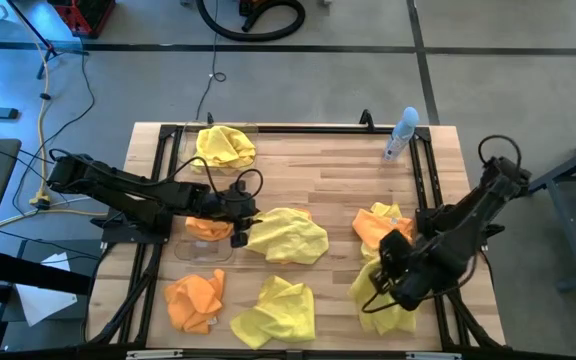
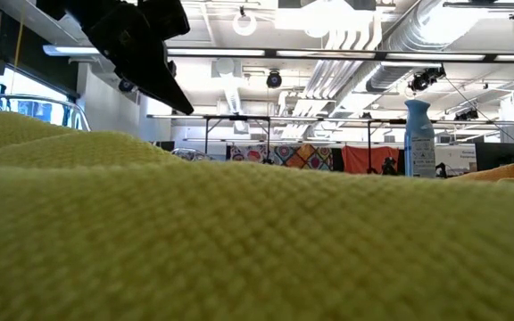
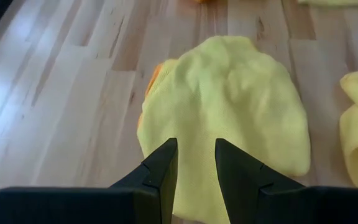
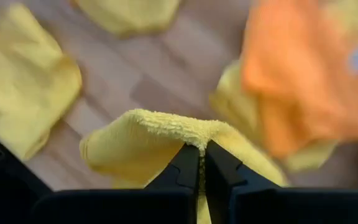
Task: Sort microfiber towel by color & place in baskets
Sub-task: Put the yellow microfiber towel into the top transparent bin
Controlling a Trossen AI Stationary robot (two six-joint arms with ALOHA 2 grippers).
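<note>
We can read no writing anywhere; the spray bottle [image 1: 400,134] near the table's [image 1: 348,180] far right corner carries a label too small to make out. The left arm reaches in from the left edge, stretched low across the table, with the left gripper [image 3: 196,163] over the near edge of the large yellow towel [image 1: 286,235] at the table's middle. Its fingers [image 3: 163,168] stand narrowly apart, holding nothing, the towel lying just ahead of and under their tips. A clear basket [image 1: 206,238] with an orange towel [image 1: 208,227] sits beneath that arm. The right arm bends in from the right edge, and the right gripper [image 4: 201,163] is pinched closed on a fold of a yellow cloth [image 4: 160,137] near the right front corner.
</note>
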